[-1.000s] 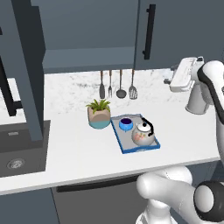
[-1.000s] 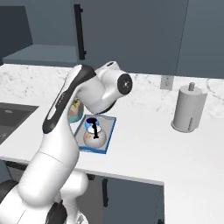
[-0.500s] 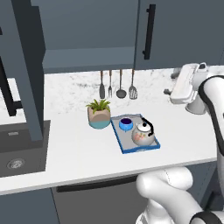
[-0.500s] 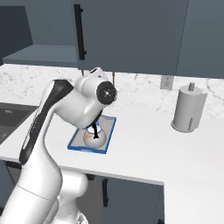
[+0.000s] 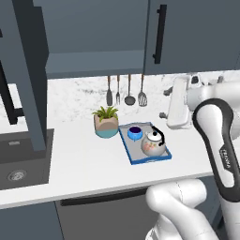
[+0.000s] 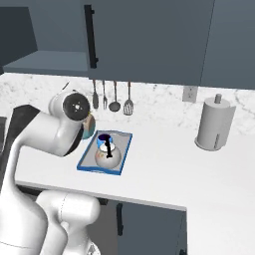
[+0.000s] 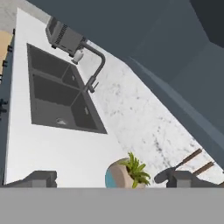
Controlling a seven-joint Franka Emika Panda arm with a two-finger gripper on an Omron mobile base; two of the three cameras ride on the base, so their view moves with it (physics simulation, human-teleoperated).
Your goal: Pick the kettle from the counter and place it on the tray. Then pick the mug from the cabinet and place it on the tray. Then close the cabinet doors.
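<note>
The kettle (image 5: 153, 143) and the mug (image 5: 135, 132) both sat on the tray (image 5: 132, 159), the mug at the tray's far end and the kettle just in front of it, so by the look of things only the cabinet doors remained to be dealt with. The tray lay on the bench (image 5: 84, 164) just beside a plant pot (image 5: 106, 127), with utensils (image 5: 125, 91) hanging on the wall behind and a paper-towel roll (image 6: 214, 123) standing well apart to the right. The gripper (image 7: 111, 178) was raised above the bench to the right of the tray, its jaws spread wide and holding nothing; the hand view looked out over the pot toward the sink (image 7: 57, 94) and faucet (image 7: 85, 57). The left cabinet door (image 5: 28, 70) stood swung out toward the robot, its black bar handle (image 5: 8, 98) seen partly at the edge of the left base view, while the right cabinet door (image 5: 187, 35) with its own handle (image 5: 160, 33) appeared flush with the cabinet (image 5: 93, 63), though that could not be told for certain. The open door would likely behave as a stiff, light, hinged panel that swings freely; its flat face looked smooth and apt to let fingertips slide. The sounder choices seemed to be a push on the panel near its free edge, far from the hinge, or a hold across the bar handle, which was narrow enough for the jaws.
</note>
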